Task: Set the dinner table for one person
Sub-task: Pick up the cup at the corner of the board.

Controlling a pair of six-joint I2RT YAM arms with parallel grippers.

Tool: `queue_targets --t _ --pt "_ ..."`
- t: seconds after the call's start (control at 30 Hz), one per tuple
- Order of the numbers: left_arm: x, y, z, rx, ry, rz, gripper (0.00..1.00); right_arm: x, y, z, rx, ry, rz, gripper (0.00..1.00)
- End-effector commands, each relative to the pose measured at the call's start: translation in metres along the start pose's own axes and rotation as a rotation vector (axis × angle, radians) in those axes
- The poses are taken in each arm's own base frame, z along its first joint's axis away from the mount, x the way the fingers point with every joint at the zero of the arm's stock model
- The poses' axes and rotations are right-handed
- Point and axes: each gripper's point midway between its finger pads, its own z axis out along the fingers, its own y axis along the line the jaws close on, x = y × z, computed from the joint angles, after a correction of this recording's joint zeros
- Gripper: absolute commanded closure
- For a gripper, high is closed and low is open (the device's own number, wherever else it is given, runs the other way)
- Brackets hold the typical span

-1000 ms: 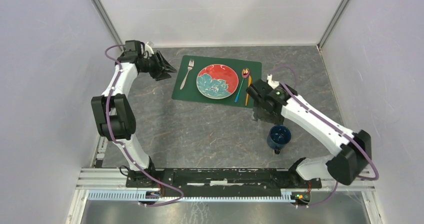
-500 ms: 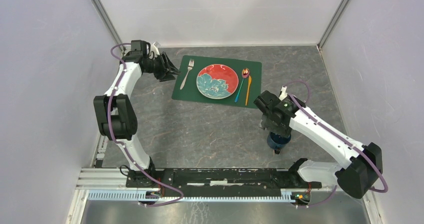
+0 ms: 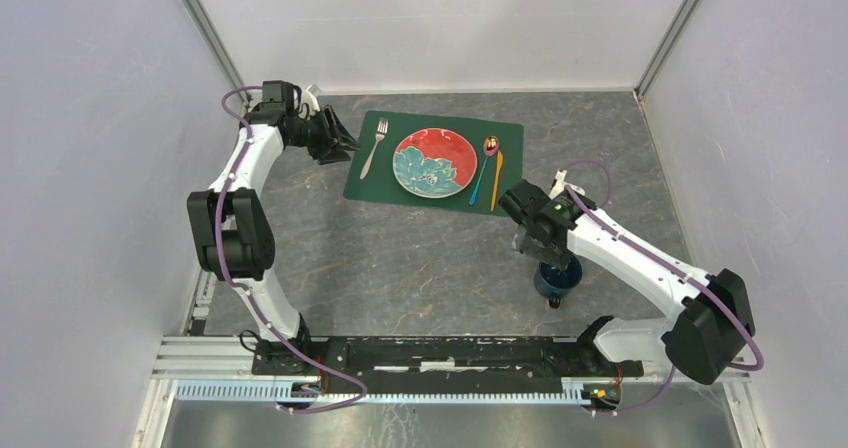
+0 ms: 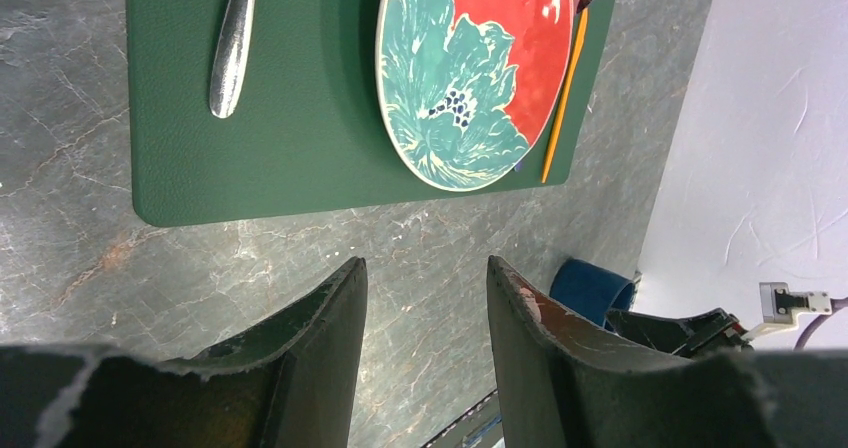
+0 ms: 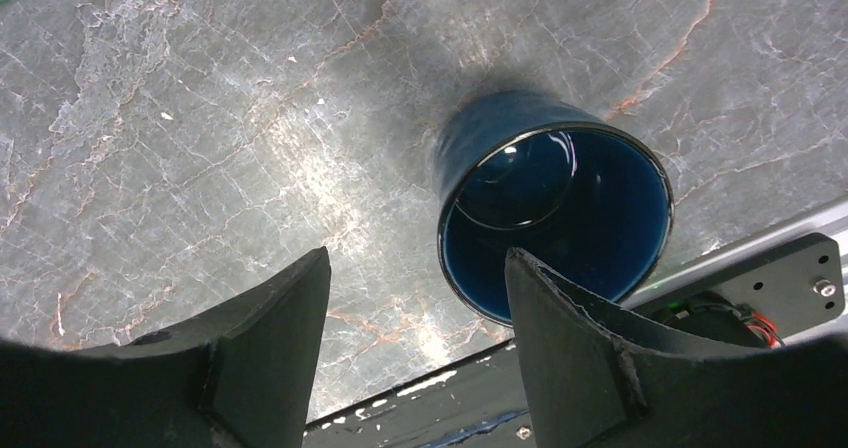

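The dinner table (image 3: 420,258) is dark grey stone-look. On it lies a green placemat (image 3: 372,183) with a red and teal plate (image 3: 435,162), a fork (image 3: 374,146) to its left, and a blue-handled spoon (image 3: 484,168) and an orange utensil (image 3: 497,178) to its right. A dark blue mug (image 3: 556,278) stands upright on the bare table at the near right. My right gripper (image 5: 418,258) is open just above it, and the mug (image 5: 555,203) sits by the right finger. My left gripper (image 4: 427,268) is open and empty, off the placemat's (image 4: 280,158) left edge.
Grey walls enclose the table on three sides. The arms' black base rail (image 3: 440,353) runs along the near edge, close in front of the mug. In the left wrist view the plate (image 4: 470,68), the fork (image 4: 232,43) and the mug (image 4: 592,290) show.
My right gripper has lowered slightly toward the mug. My left gripper shifted slightly toward the placemat, then stayed still.
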Motion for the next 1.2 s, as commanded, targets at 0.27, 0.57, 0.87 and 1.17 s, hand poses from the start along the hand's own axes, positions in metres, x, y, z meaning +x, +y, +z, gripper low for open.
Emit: queue_targets --t 0.27,0.57,0.87,1.17 --pt "-0.011 -0.005 -0.007 0.001 -0.033 0.078 0.45 0.008 0.012 0.025 0.018 0.007 -0.025 0.32" --pt "-0.010 0.001 -0.005 -0.015 -0.034 0.083 0.45 0.016 0.016 0.038 0.038 0.039 -0.053 0.66" --pt "-0.013 0.002 -0.006 -0.016 -0.037 0.080 0.45 -0.001 0.019 0.034 0.073 -0.003 -0.060 1.00" --pt "-0.014 0.002 -0.007 -0.011 -0.036 0.075 0.45 -0.022 0.031 0.043 0.062 0.017 -0.091 1.00"
